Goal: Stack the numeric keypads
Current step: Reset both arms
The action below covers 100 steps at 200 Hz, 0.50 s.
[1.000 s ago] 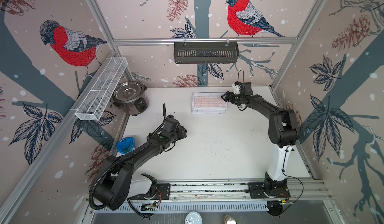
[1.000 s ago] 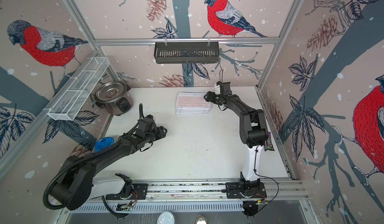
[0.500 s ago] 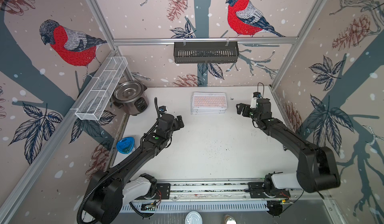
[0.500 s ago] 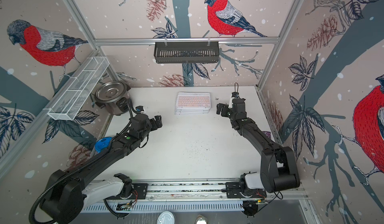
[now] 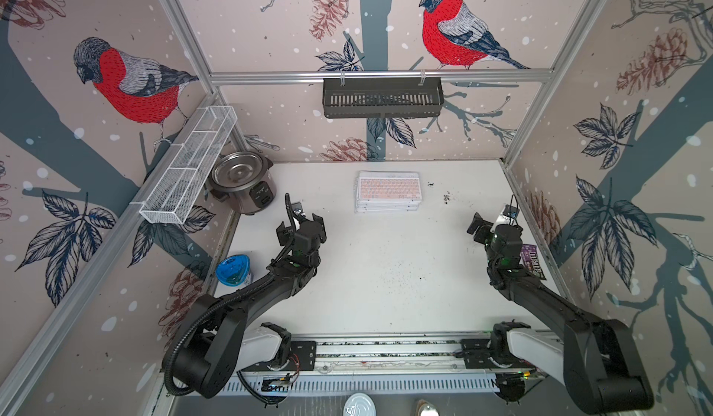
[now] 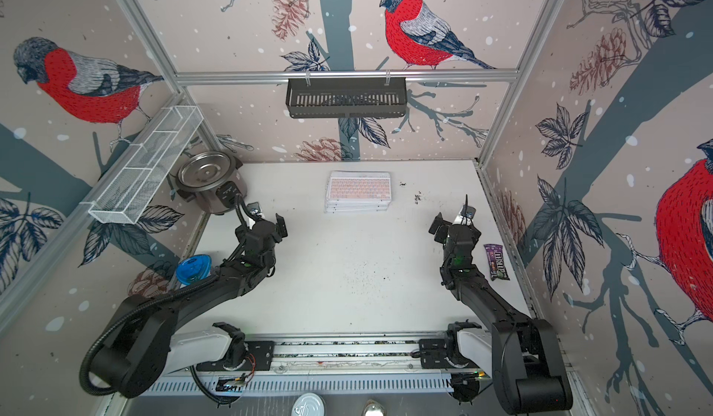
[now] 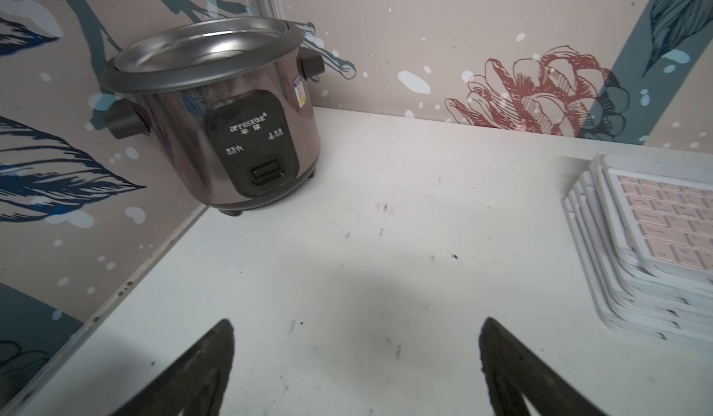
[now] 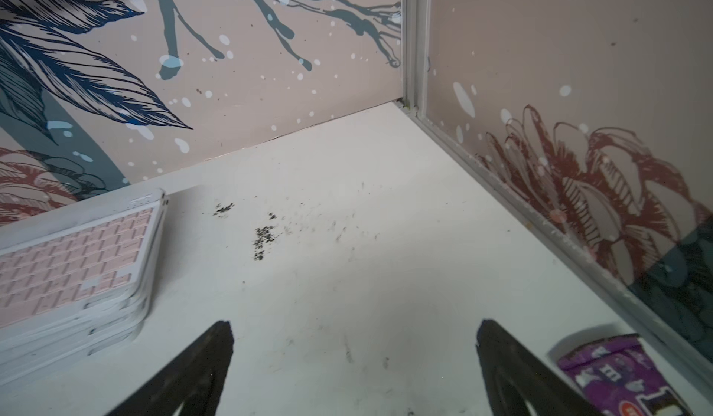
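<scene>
Now the numeric keypads (image 5: 388,191) lie in one slightly stepped pile, a pink-keyed one on top, toward the back of the white bench (image 5: 386,279), well apart from both arms. The left pincer (image 7: 355,323) stands wide and empty over bare bench, facing the rice cooker (image 7: 216,125) in the back corner. The right pincer (image 8: 353,323) is likewise wide and empty, with the pile to one side of it and a purple candy packet (image 8: 625,375) by the side wall on the other.
</scene>
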Tool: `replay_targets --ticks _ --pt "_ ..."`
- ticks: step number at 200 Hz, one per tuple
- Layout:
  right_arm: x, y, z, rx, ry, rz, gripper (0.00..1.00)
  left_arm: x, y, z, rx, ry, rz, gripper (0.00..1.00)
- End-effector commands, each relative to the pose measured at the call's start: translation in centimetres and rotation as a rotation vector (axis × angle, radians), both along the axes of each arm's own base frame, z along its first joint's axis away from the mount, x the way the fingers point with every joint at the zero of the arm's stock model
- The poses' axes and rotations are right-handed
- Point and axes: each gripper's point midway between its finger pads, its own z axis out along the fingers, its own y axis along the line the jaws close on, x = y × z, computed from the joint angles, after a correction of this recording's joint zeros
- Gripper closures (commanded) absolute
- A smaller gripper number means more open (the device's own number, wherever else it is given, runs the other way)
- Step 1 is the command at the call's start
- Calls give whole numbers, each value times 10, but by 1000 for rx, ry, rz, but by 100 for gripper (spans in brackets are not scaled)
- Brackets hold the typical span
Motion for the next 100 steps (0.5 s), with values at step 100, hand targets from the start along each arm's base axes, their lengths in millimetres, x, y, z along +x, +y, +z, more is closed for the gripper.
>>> replay_targets --ticks 100 --pt "2 -10 -3 -144 -173 -28 0 -10 71 -8 -10 -221 45 3"
